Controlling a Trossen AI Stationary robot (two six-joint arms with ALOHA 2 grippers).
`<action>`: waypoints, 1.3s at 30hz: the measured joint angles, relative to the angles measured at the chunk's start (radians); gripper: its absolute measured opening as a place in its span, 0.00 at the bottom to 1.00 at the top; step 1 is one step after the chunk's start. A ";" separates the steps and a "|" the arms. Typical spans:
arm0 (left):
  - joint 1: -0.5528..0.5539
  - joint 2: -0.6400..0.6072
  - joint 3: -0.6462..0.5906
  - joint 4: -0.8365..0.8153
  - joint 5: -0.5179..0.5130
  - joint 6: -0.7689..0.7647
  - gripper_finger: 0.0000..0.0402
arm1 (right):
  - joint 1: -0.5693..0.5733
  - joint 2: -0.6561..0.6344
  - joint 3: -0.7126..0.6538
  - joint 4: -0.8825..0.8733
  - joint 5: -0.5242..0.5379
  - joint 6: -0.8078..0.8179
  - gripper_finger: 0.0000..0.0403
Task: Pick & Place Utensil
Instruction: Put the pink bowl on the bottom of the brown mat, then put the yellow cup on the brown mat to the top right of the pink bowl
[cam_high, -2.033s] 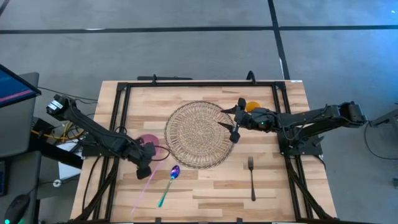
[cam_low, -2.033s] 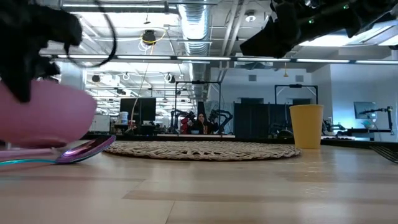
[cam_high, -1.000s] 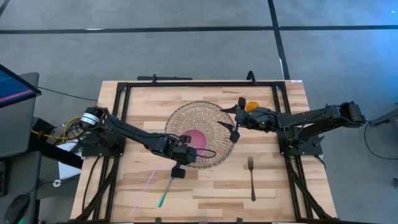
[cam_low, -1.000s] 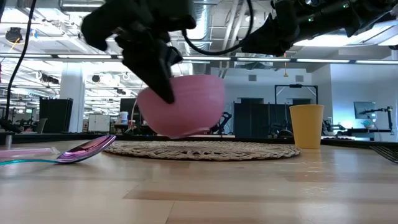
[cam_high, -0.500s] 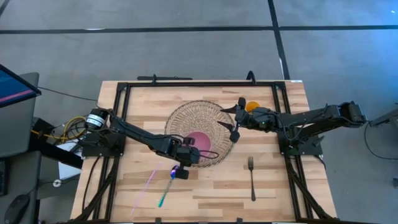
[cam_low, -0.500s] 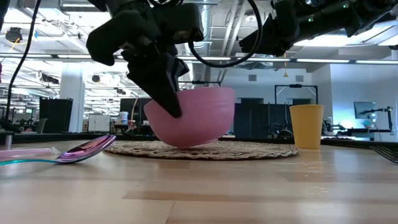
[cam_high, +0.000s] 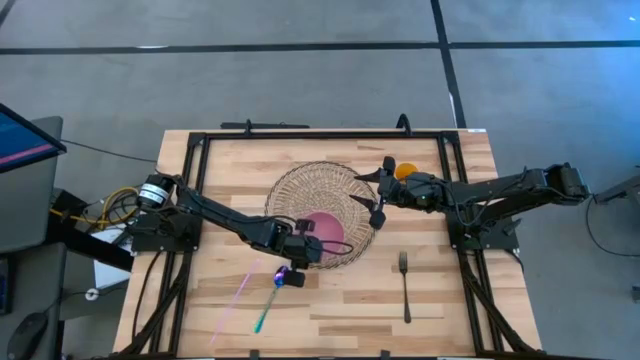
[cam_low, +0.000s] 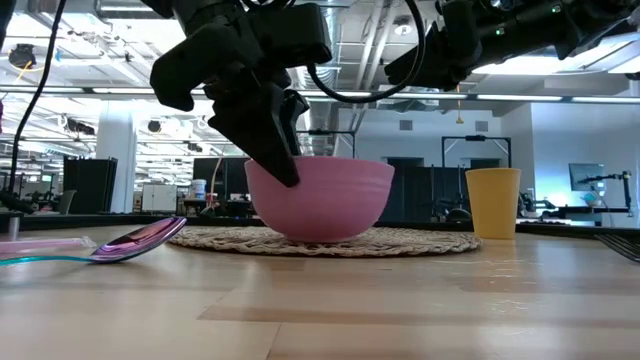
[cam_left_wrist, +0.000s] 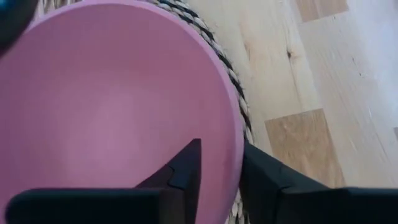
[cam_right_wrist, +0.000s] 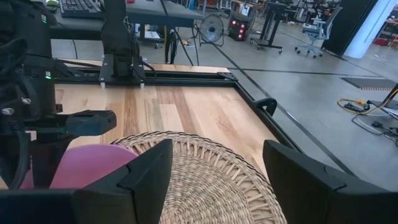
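1. Spoon (cam_high: 272, 296): the utensil lies on the tabletop (cam_high: 440, 300) just beside the left claw (cam_high: 296, 262), untouched.
2. Pink bowl (cam_low: 320, 198): a moment ago airborne, now seated on the woven mat (cam_high: 305, 200), empty; left claw is releasing its rim.
3. Yellow cup (cam_low: 493, 202): beside the released right claw (cam_high: 380, 195); contents hidden.

Bright, even overhead light up top; low view backlit by ceiling strips, arm in silhouette; left wrist view soft, bowl (cam_left_wrist: 118, 112) blurred close-up.
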 joint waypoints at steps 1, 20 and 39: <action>-0.001 0.000 0.000 0.000 0.000 0.000 0.28 | 0.000 0.000 0.000 0.000 0.000 0.000 0.61; -0.066 -0.366 -0.055 0.005 -0.027 -0.117 0.39 | 0.000 0.000 0.000 0.000 0.000 -0.001 0.61; -0.191 -0.543 -0.372 -0.079 -0.056 -0.672 0.39 | 0.000 0.000 0.000 0.001 0.000 0.001 0.61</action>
